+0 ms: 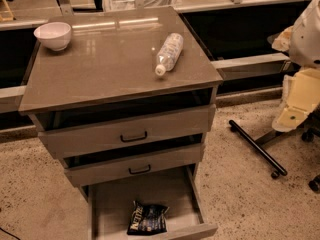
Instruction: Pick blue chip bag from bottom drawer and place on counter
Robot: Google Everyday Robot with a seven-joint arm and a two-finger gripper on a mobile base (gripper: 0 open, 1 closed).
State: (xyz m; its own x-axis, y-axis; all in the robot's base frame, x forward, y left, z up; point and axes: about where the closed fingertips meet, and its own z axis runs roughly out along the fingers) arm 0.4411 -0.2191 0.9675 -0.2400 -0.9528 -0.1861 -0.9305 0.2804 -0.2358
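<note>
The blue chip bag is a crinkled dark blue foil bag with pale lettering. It lies on the floor of the open bottom drawer, close to the low front panel. The counter is the glossy grey-brown top of the cabinet. My gripper is the cream part of the arm at the right edge of the view. It hangs above the floor, well to the right of the cabinet and far from the bag. It holds nothing that I can see.
A clear plastic bottle lies on its side on the counter, and a white bowl stands at its back left corner. The two handled drawers above stand slightly open. A black wheeled chair leg lies on the speckled floor to the right.
</note>
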